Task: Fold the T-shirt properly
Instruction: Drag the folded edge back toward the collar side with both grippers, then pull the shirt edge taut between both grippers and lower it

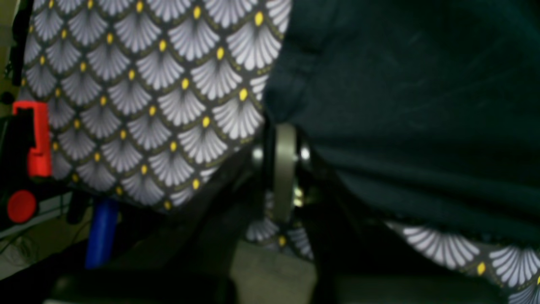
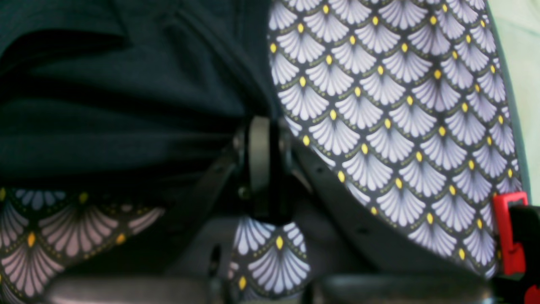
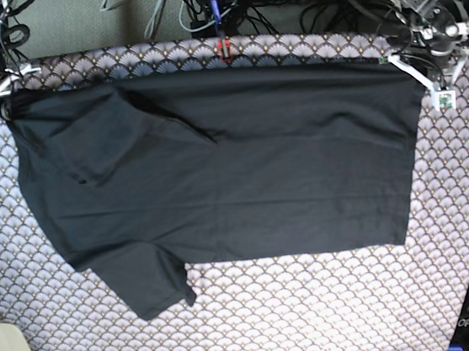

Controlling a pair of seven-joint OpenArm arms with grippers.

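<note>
Now the T-shirt (image 3: 234, 167) is spread across the tablecloth (image 3: 317, 302), its far corners pinched by the left gripper (image 1: 283, 126) and right gripper (image 2: 261, 122), both clamped on cloth.

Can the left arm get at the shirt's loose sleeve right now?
Probably not. The left gripper is shut on the shirt's far corner, and the loose sleeve lies at the opposite, near end. Nothing lies on the sleeve, but the arm would have to let go first.

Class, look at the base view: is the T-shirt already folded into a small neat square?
No. The T-shirt lies spread wide across the tablecloth, one sleeve sticking out.
</note>
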